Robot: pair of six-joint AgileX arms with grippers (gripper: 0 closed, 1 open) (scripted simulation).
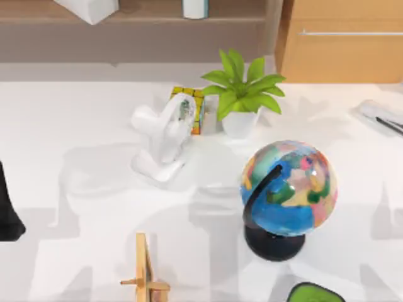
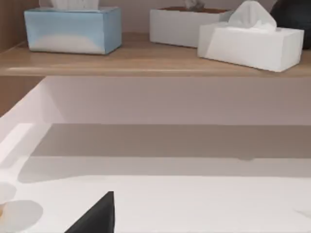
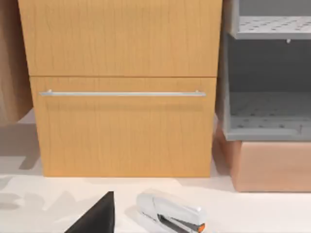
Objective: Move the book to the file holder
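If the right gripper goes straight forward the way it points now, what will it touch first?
Probably the stapler lying on the table just ahead; beyond it stands the wooden drawer cabinet. Depth is unclear, so it might pass over the stapler.

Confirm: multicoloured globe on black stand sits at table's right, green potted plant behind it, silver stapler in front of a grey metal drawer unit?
One error: the silver stapler lies in front of the light wooden drawer cabinet, as the right wrist view shows. The multicoloured globe and green potted plant are as stated.
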